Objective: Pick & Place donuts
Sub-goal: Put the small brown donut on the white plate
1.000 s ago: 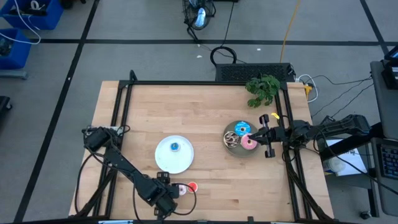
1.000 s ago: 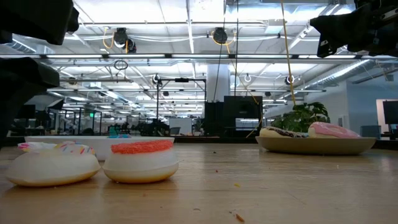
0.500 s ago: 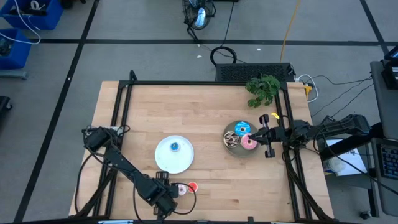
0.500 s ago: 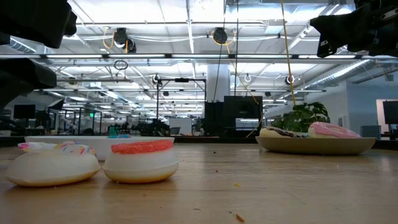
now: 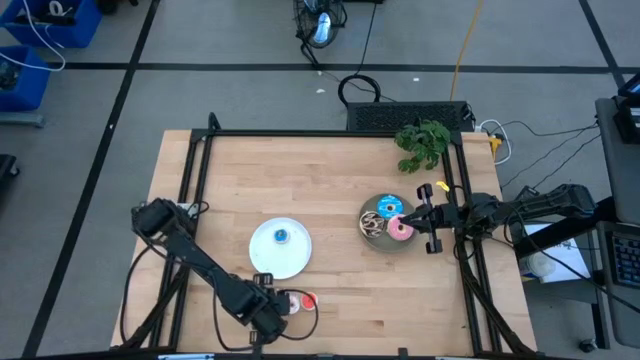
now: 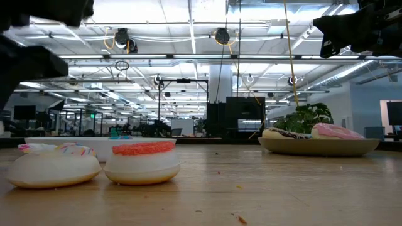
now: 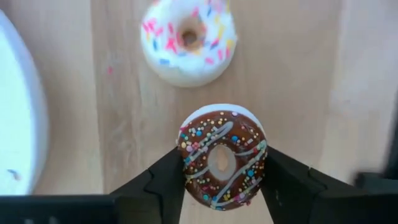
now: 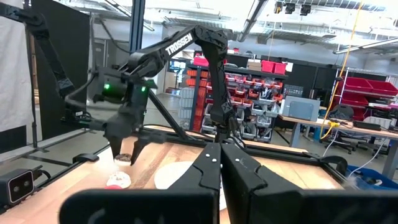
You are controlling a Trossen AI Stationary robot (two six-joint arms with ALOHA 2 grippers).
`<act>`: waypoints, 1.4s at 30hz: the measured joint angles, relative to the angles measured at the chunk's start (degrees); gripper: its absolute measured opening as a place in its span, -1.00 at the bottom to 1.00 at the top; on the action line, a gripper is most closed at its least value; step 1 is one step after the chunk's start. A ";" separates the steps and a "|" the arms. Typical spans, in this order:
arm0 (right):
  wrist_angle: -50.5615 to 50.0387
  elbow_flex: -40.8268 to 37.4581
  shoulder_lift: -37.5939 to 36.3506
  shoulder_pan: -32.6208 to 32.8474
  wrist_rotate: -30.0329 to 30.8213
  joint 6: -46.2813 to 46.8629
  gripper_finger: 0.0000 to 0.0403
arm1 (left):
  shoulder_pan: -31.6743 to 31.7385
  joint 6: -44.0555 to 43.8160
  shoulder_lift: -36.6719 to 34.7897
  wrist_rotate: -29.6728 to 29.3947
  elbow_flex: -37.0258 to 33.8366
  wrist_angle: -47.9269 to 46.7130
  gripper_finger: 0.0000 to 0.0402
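Observation:
My left gripper (image 7: 221,180) is near the table's near edge (image 5: 268,306), shut on the tiny brown sprinkled donut (image 7: 221,158). Under it the tiny cream donut (image 7: 188,37) and the tiny red donut (image 6: 142,161) rest flat on the wood. The tiny blue donut (image 5: 282,237) lies on the white plate (image 5: 266,260). The pink (image 5: 401,230), blue sprinkled (image 5: 389,207) and brown-white (image 5: 371,225) donuts lie on the gray plate (image 5: 381,243). My right gripper (image 5: 417,215) is shut, touches nothing and hovers at that plate's right rim. My left gripper pinches the brown donut by its outer rim (image 7: 186,163), one finger (image 7: 163,183) on each side across the ring. The fingers come from above, pointing down. The donut sits flat between them, icing up, lifted clear of the table (image 8: 124,158).
A green leafy plant (image 5: 423,143) stands at the table's far right corner. A black frame rail (image 5: 192,175) runs along the left, far and right sides. Bare wood (image 5: 300,175) lies between the plates and the far edge.
My left gripper has closed on the brown donut, risen a little and shifted slightly toward the table's right. The donuts on the table and plates have stayed put.

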 joint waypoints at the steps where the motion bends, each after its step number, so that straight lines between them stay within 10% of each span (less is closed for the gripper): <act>1: 0.00 0.00 0.00 0.01 -0.01 0.00 -1.00 | 0.26 -0.04 -0.69 -0.12 0.05 -0.03 -0.05; 20: 0.01 0.00 0.00 0.01 0.00 0.00 -1.00 | 6.35 -2.68 -22.07 -10.71 0.13 -18.39 0.14; 42: -0.02 0.00 0.00 -0.01 -0.01 -0.52 -1.00 | 20.65 11.05 -10.84 -2.04 -9.97 -10.40 0.14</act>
